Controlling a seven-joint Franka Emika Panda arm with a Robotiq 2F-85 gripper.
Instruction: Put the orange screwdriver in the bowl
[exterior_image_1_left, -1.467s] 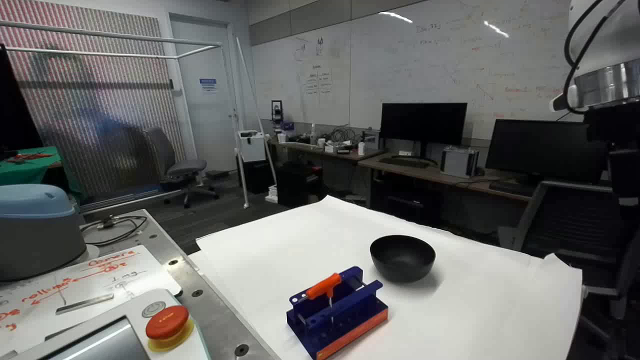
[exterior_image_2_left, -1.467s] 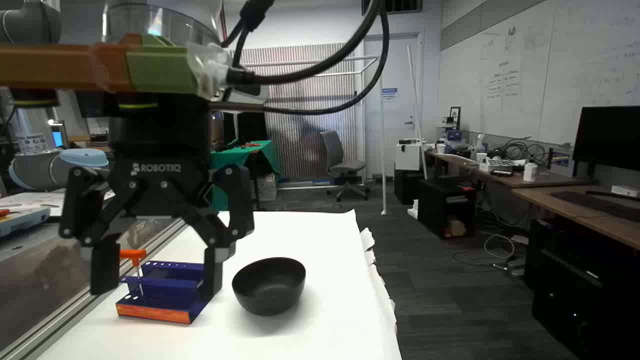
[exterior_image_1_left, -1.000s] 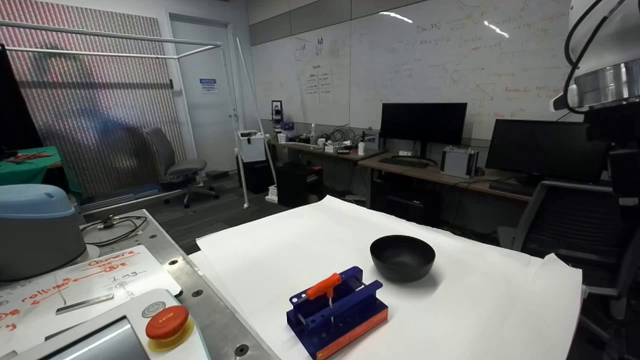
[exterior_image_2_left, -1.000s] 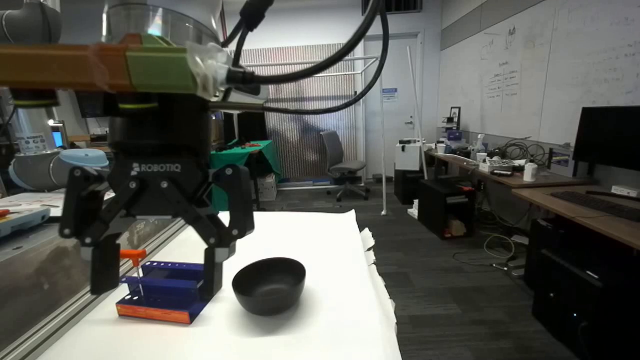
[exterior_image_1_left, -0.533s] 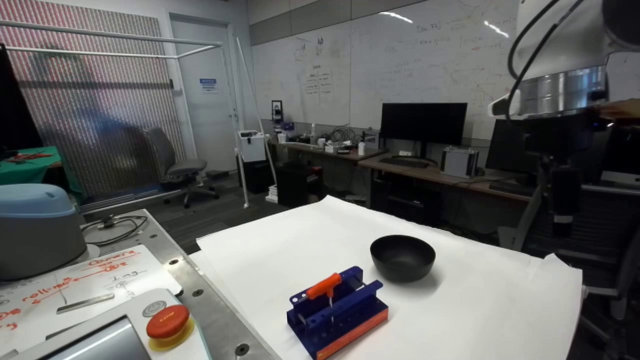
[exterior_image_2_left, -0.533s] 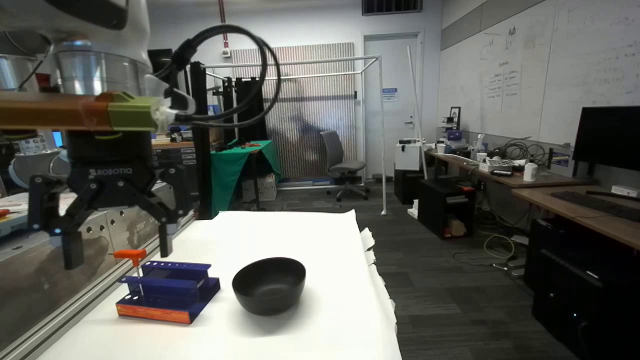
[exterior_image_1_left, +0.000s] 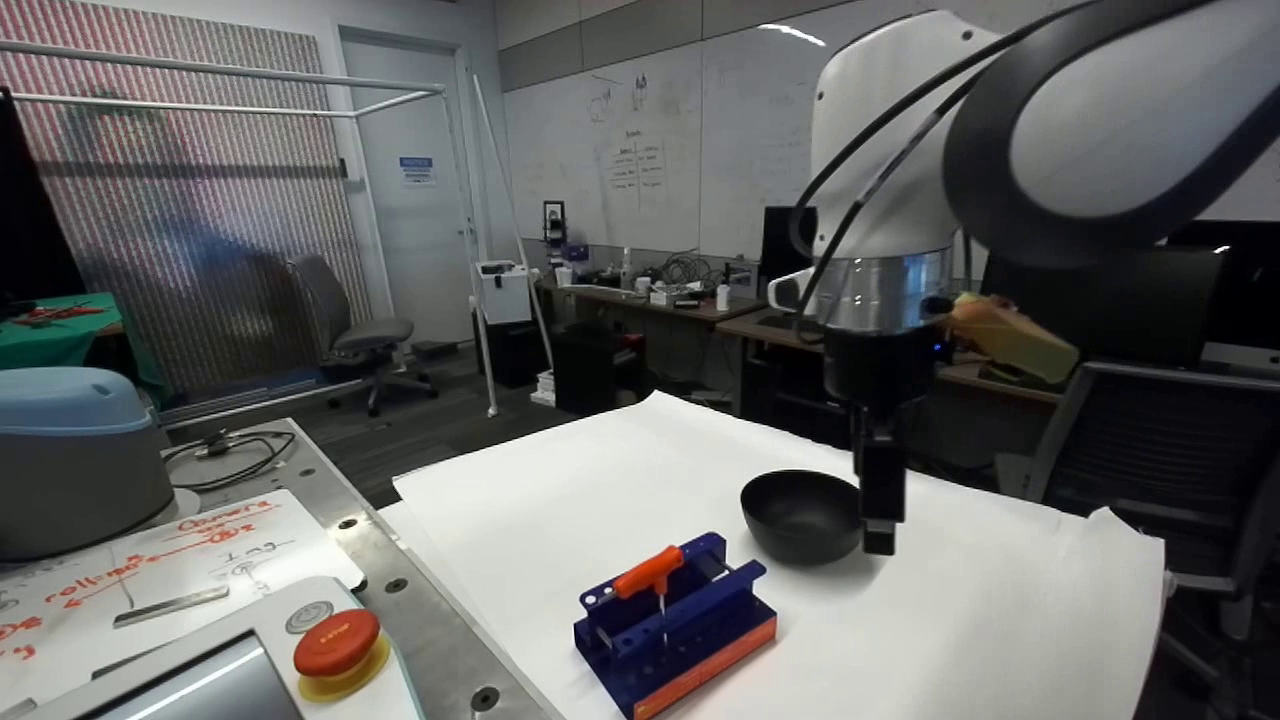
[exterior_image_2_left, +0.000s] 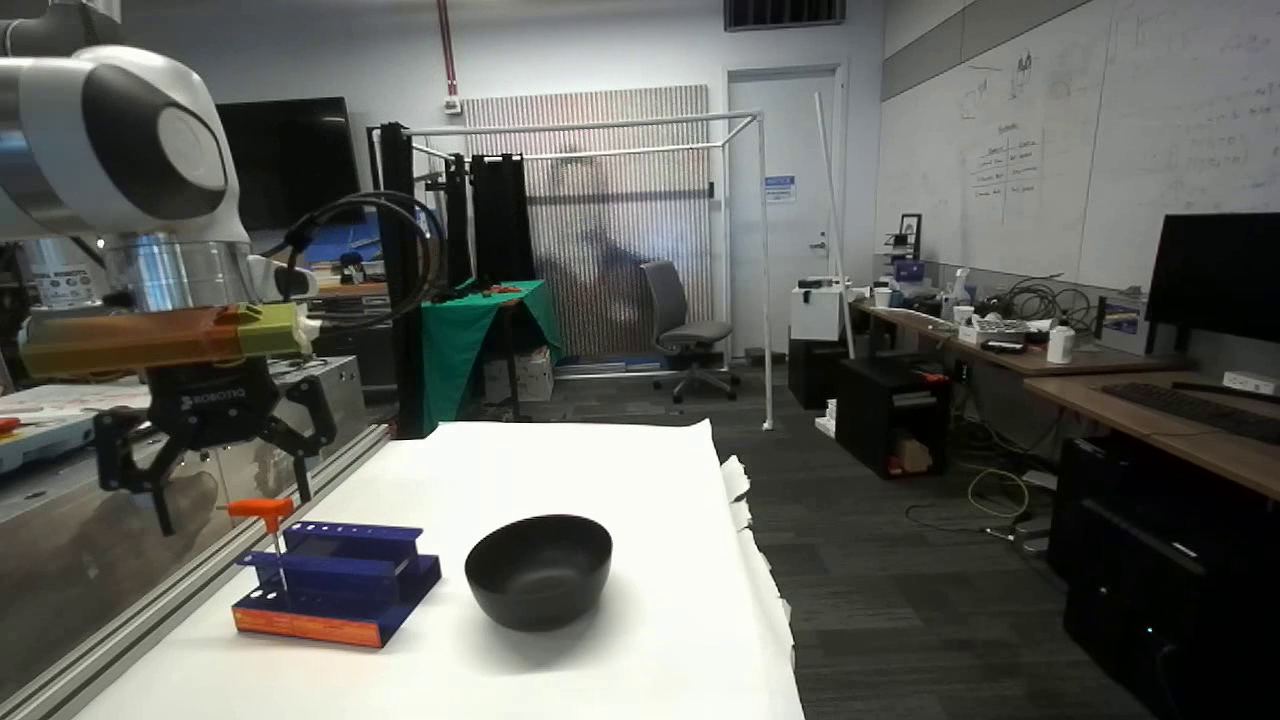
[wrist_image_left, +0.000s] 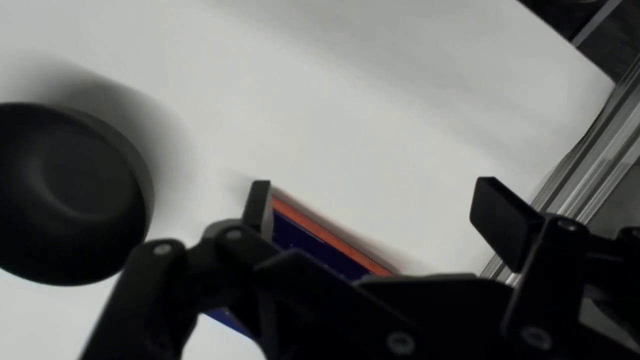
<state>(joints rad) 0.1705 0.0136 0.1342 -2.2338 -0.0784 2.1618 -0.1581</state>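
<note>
Holds the gripper (wrist_image_left: 376, 201) spread wide above the white-covered worktop (exterior_image_2_left: 680, 560), clear of the orange screwdriver (exterior_image_1_left: 650, 572). Has on that worktop the blue rack (exterior_image_1_left: 703, 610), with the screwdriver standing handle-up in it in both exterior views, and near the rack the black bowl (exterior_image_1_left: 803, 530).

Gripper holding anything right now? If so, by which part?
Nothing held. The gripper is open, and the orange screwdriver sits shaft-down in the blue rack, apart from it.
</note>
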